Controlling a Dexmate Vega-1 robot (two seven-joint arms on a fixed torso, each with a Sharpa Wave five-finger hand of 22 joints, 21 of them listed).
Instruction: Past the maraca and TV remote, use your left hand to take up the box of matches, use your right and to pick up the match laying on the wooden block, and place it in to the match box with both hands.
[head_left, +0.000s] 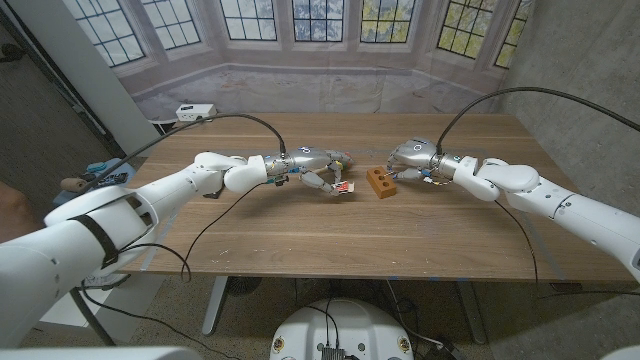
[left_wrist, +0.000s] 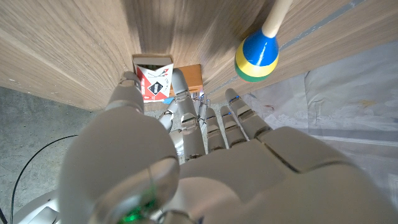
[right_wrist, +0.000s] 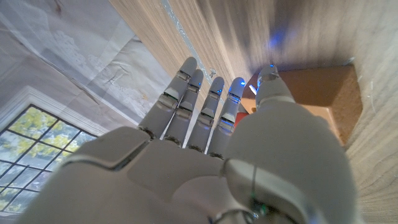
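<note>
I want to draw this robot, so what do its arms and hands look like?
Both arms are white, rounded shells with black bands at the joints. A black cable loops over the table to the left hand, and another black cable arcs to the right hand. The hands are silver-grey metal with jointed fingers; small blue lights glow near the fingertips, and a green light shows at the left wrist.

Both arms (head_left: 150, 205) are clad in glossy white shells. Metallic grey hands (head_left: 318, 160) are fitted. Black cables (head_left: 250, 120) are looped overhead.
</note>
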